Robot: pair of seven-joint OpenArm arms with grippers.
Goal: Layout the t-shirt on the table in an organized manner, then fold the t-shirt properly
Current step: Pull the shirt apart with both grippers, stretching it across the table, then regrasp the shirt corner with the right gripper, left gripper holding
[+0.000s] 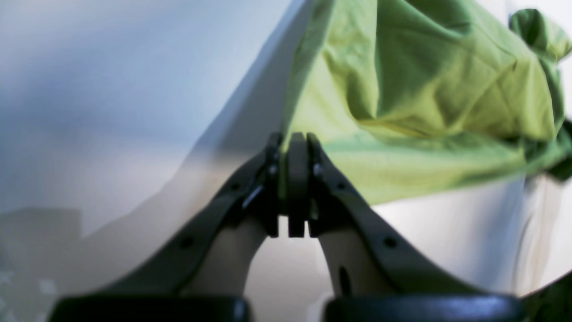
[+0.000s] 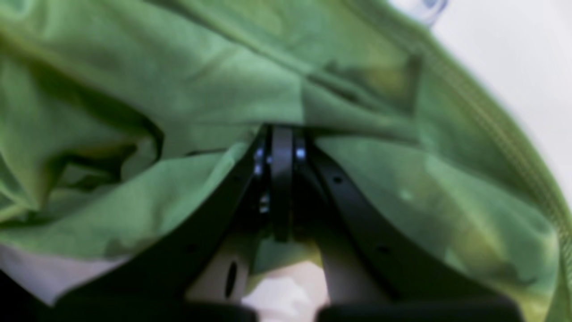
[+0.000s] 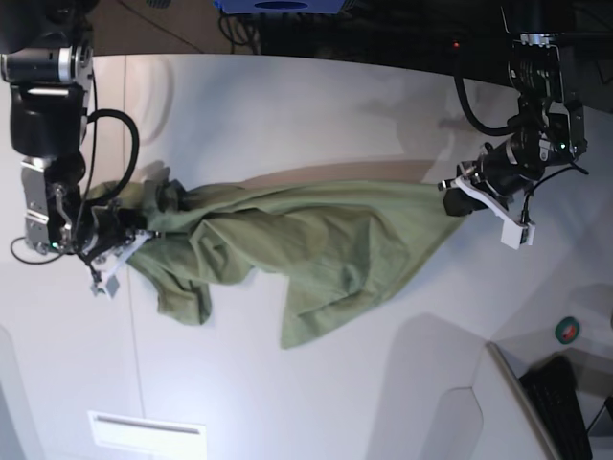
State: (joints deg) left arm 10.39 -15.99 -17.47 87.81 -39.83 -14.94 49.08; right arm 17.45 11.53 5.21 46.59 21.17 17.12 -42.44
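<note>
Black jaws of the right gripper [image 2: 282, 134] are pinched fully together, buried in a bunched fold of the t-shirt [image 3: 306, 254]; the left gripper [image 1: 297, 138] is likewise clamped on a thin edge of it. Strung between them above the table [image 3: 287, 105], the cloth sags unevenly. That thin edge could slip free under tension, and the bunched end may trap a sleeve, spoiling the layout.

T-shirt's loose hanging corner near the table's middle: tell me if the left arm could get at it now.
Probably not: the left end effector is shut on the t-shirt at one end, stretching it; it must let go first.
</note>
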